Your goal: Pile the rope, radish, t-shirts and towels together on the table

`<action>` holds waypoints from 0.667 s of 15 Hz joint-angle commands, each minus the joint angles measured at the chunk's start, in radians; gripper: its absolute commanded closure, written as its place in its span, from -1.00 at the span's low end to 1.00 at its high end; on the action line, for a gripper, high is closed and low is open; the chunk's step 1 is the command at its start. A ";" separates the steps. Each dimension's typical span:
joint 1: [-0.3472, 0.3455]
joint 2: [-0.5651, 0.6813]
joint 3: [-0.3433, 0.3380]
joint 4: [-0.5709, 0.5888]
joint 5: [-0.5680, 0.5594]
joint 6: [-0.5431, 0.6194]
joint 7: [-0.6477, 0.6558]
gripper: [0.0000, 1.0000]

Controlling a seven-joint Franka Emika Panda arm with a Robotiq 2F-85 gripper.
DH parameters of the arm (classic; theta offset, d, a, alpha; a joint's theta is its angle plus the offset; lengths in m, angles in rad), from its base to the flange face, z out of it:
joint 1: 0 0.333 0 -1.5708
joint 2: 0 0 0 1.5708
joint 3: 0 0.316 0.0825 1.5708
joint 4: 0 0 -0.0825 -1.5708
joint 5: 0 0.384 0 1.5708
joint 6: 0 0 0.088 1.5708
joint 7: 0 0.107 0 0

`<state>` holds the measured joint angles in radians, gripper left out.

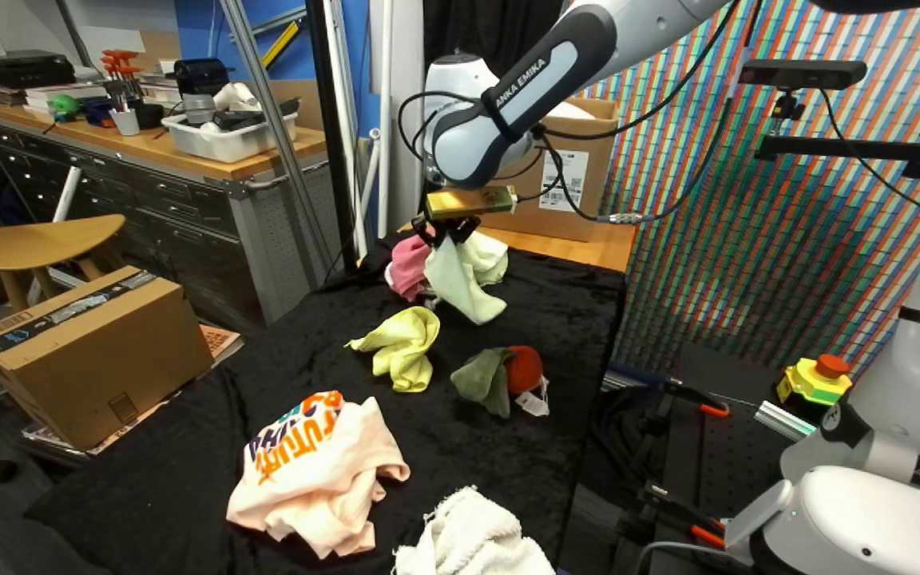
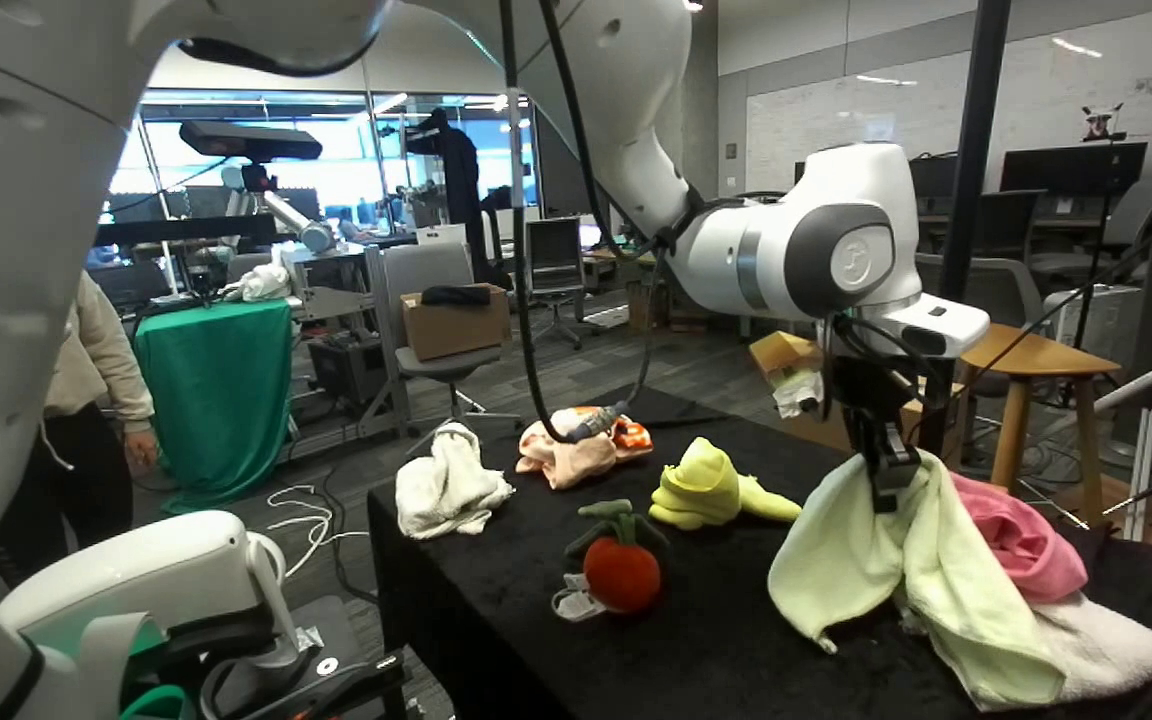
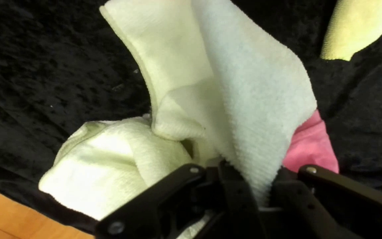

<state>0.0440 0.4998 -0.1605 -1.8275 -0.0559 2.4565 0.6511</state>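
My gripper is shut on a pale green towel, which drapes down over a heap at one end of the black table. In that heap lie the pink t-shirt and a whitish cloth. The wrist view shows cloth pinched between the fingers. Apart from the heap rest a yellow-green towel, the red radish, the cream t-shirt with orange print, and a white towel. Whether the white loop beside the radish is the rope, I cannot tell.
A labelled cardboard box stands behind the heap, by a wooden surface. Another carton sits beside the table. A cable with a connector hangs from the arm. A red stop button is off the table's side.
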 commanded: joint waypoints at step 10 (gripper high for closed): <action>-0.030 0.172 -0.036 0.246 0.017 -0.234 0.050 0.17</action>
<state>0.0155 0.6674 -0.1953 -1.6266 -0.0462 2.2782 0.7032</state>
